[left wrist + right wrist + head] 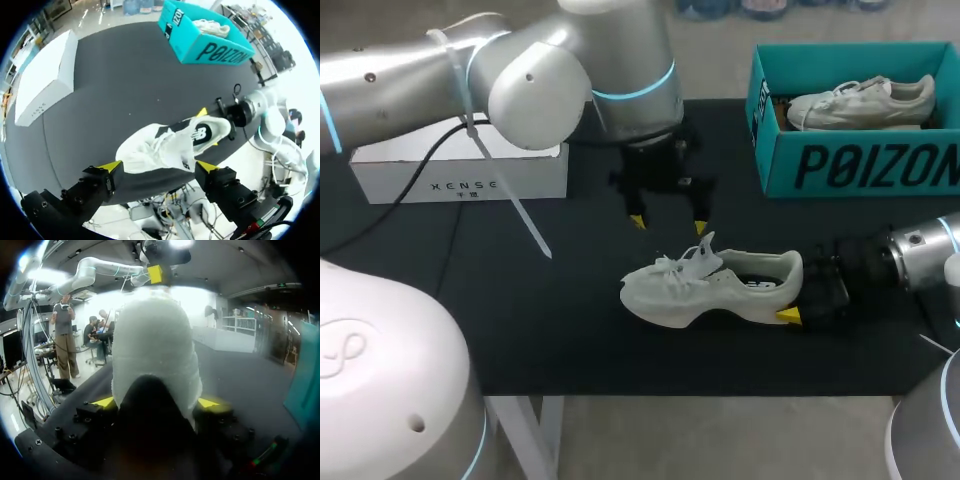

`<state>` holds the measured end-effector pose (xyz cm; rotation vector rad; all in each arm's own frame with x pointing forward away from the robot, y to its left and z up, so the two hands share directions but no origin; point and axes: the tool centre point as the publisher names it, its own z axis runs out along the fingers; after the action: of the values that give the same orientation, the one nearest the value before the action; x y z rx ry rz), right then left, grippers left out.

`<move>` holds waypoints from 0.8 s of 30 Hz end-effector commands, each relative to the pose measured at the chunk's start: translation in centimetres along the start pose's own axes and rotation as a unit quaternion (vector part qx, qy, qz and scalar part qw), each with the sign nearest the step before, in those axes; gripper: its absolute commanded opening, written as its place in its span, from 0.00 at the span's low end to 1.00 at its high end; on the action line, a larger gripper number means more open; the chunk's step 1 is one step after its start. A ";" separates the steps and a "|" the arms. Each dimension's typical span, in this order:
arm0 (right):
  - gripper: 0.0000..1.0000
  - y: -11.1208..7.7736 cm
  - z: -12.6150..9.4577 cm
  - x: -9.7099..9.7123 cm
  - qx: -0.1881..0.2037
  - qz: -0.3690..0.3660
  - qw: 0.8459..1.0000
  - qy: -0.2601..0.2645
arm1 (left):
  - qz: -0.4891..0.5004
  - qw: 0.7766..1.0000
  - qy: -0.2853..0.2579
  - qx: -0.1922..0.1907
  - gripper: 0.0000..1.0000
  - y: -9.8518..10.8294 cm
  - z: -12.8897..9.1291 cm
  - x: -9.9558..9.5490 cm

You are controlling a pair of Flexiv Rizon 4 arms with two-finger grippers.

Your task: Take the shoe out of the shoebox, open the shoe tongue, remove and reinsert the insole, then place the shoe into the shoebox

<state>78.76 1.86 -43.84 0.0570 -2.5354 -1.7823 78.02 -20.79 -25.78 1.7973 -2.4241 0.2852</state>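
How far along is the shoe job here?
Done: the shoe is out of the shoebox, on the table. In hand: the right pincer grips its heel; the left pincer hangs open above it. Apparently left: tongue, insole, reboxing.

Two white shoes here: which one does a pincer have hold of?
The shoe out on the table, heel clamped in the right pincer. The other shoe lies in the teal shoebox, with no pincer near it.
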 end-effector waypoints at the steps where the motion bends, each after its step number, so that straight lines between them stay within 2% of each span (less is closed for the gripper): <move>1: 0.00 -0.8 0.6 0.0 0.001 0.000 1.000 -0.001 | 0.405 0.914 -0.002 -0.004 1.00 0.6 -1.7 1.1; 2: 0.00 -0.8 0.6 0.0 0.001 0.000 1.000 -0.001 | 0.458 0.889 -0.006 -0.005 1.00 1.0 -1.9 1.2; 4: 0.00 -0.8 0.6 0.0 0.001 0.000 1.000 -0.001 | 0.567 0.822 0.001 -0.051 1.00 1.8 -1.9 1.3; 24: 0.00 -0.8 0.6 0.0 0.001 0.000 1.000 -0.001 | 0.567 0.822 0.001 -0.051 1.00 1.8 -1.9 1.3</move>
<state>78.76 1.86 -43.84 0.0569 -2.5354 -1.7823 75.58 -20.84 -23.91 0.6935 -2.9949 0.2537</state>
